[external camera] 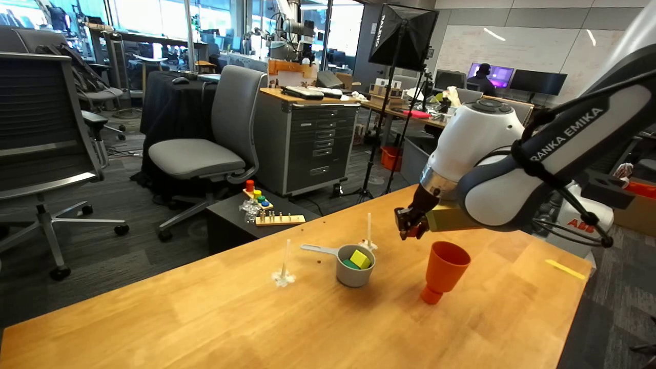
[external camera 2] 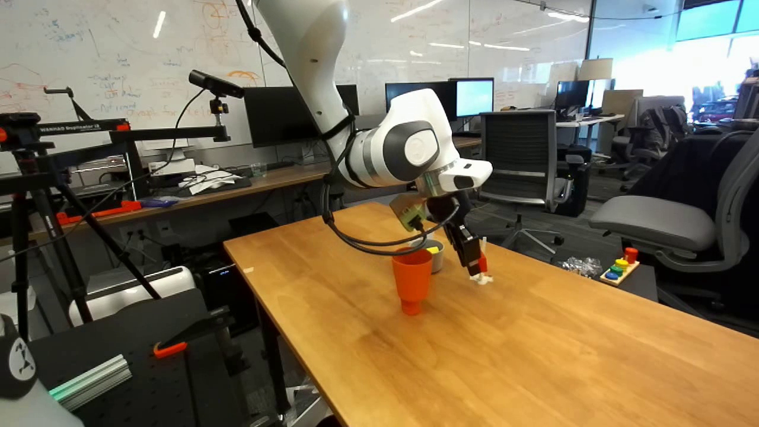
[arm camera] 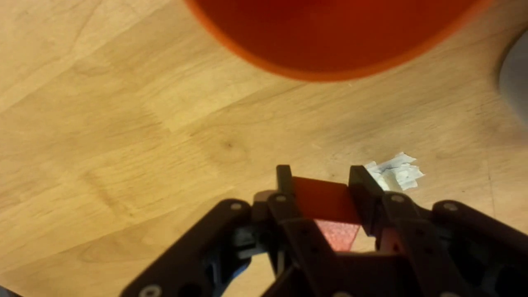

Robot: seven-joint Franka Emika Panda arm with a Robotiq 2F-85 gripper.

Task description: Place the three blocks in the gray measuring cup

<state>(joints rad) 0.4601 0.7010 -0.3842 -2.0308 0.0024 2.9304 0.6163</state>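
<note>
Pincer [external camera: 412, 234]: above wooden table [external camera: 230, 318], clasping a red block [external camera: 414, 231]. Left of and lower than pincer in view: gray measuring cup [external camera: 353, 278], upright, handle pointing away from pincer; yellow block [external camera: 360, 259] and green block [external camera: 350, 265] inside. Below pincer, slightly right: tapered red cup [external camera: 447, 266], mouth up. Left of pincer: pale stick [external camera: 369, 230], upright; second stick [external camera: 285, 261], farther left. Well right of pincer: yellow strip [external camera: 565, 269].

In an exterior view, the tabletop [external camera: 230, 328] bears a measuring cup [external camera: 353, 277] and two sticks [external camera: 286, 258] toward its far edge, an orange cup [external camera: 444, 272] farther in, a yellow strip [external camera: 565, 269] near its right corner.
</note>
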